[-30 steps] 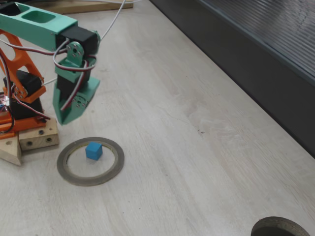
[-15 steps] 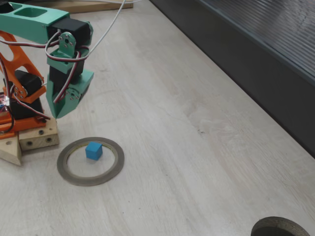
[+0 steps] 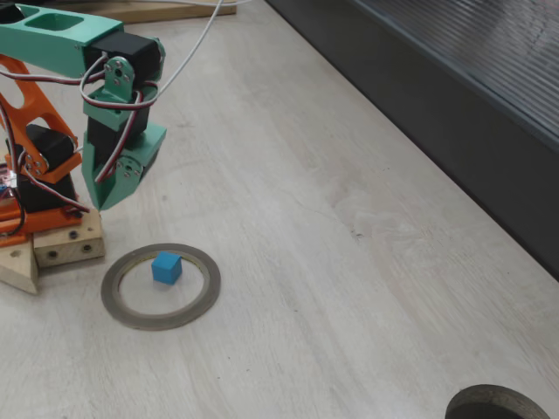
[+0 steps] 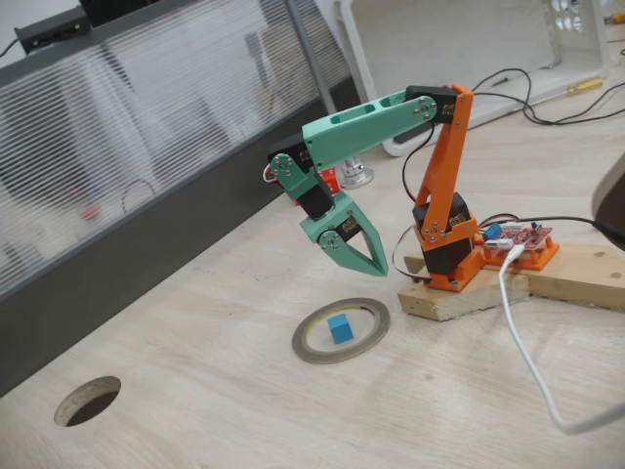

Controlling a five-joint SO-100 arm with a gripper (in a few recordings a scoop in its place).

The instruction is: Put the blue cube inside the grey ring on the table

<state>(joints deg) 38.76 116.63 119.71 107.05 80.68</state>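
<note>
The blue cube (image 3: 166,268) (image 4: 339,327) rests on the table (image 3: 332,218) (image 4: 234,391) inside the grey ring (image 3: 205,297) (image 4: 305,348), apart from the rim. My green gripper (image 3: 103,205) (image 4: 374,271) hangs shut and empty above the table, up and to the left of the ring in a fixed view, clear of the cube. Its fingertips point down and are closed together.
The arm's orange base (image 3: 35,201) (image 4: 444,244) sits on wooden blocks (image 3: 52,249) (image 4: 469,293) close beside the ring. A dark ribbed panel (image 3: 454,96) lines the table's far edge. A round hole (image 3: 498,406) (image 4: 88,401) opens in the table. A white cable (image 4: 527,362) trails over the table.
From one second ago to half a second ago the gripper drew back to the left and slightly up, away from the ring. Since then nothing has moved.
</note>
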